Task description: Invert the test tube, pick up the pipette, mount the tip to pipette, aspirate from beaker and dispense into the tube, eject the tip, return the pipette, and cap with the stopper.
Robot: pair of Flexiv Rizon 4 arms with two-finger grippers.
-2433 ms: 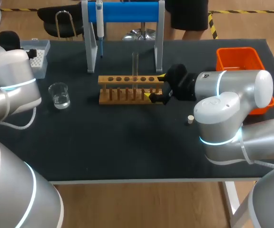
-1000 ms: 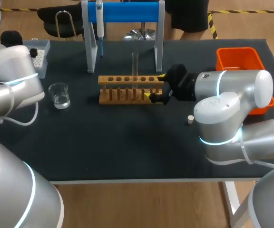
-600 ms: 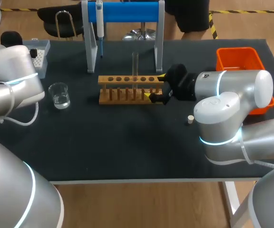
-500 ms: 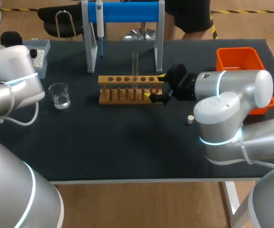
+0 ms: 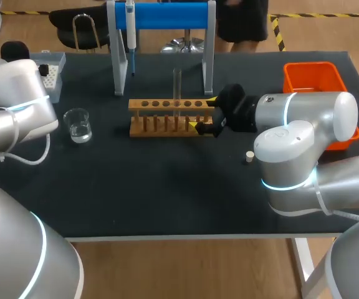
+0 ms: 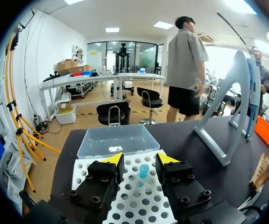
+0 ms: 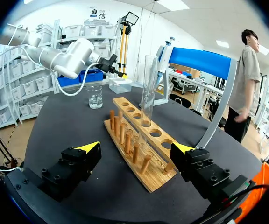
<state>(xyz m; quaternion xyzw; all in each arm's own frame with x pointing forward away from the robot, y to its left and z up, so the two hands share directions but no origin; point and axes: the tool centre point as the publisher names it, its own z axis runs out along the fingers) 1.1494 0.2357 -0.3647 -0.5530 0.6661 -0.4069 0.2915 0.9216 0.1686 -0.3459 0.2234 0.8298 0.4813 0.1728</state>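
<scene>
Nearest me, the stopper (image 5: pixel 250 156) lies loose on the table's right side, small and light, and likely to roll if nudged. Past it my right claw (image 7: pixel 137 148) is released, its fingers standing wide on either side of the right end of the rack (image 7: pixel 151 181) and touching nothing. The tube (image 7: pixel 148 88) stands upright in a rack hole mid-table. I judge it thin glass, slick and breakable, best pinched softly on its bare upper wall. The beaker (image 5: pixel 78 124) sits toward the left edge. At the far left corner my left claw (image 6: pixel 140 159) hangs released over the tip box (image 6: pixel 144 205), with a blue tip (image 6: pixel 144 170) just ahead between its fingers. The pipette (image 5: pixel 129 28) hangs from the stand (image 5: pixel 167 15) at the far edge. I'd say it is light, stiff plastic, to be gripped around its body, below the head.
</scene>
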